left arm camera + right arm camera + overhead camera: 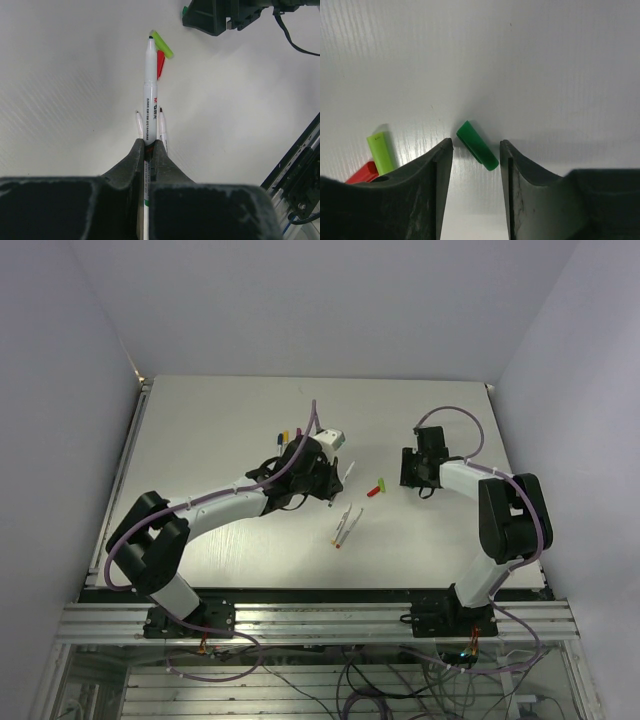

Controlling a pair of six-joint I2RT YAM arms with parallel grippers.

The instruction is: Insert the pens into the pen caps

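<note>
Two probably light, rigid, slick plastic parts: left gripper (150,146) clamps a pen (150,90) by its barrel; right gripper (476,146) gapes astride the green cap (479,146), best pinched across its width.

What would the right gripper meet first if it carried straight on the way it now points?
Probably the dark green pen cap, which lies on the table in line with the gap of the open right gripper. How far it hangs above the cap is unclear.
</note>
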